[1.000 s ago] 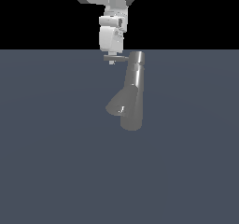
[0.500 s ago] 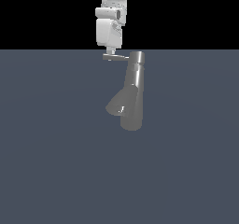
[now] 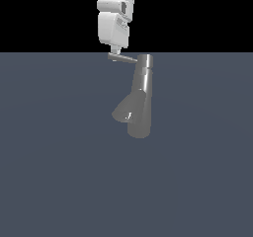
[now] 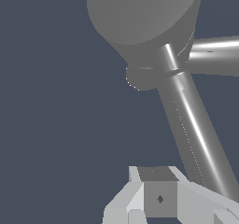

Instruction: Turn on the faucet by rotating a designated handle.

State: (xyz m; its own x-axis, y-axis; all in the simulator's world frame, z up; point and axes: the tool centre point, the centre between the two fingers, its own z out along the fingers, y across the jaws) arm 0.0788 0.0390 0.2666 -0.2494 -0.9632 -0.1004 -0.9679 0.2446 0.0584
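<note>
A: So, starting from the exterior view's left, we have our gripper [image 3: 115, 52] hanging down onto the free end of the handle [image 3: 122, 58], the thin rod sticking out sideways from the top cap.

B: And to its right stands the faucet [image 3: 140, 97] itself, a tall column rising from the grey floor [image 3: 54, 172], its wide conical spout branching off low down and toward the near left.

A: Are our jaws clamped on the rod? We cannot tell. In the wrist view the handle [image 4: 196, 134] runs right up beside a fingertip [image 4: 158, 197], but whether they are shut on it is not shown.

B: We judge it stiff, smooth metal, likely slippery, and hinged at the cap, so it should swing, not bend.

A: Then we would take it near the outer tip, where leverage is best, and push sideways around the column, never on the thick spout.
</note>
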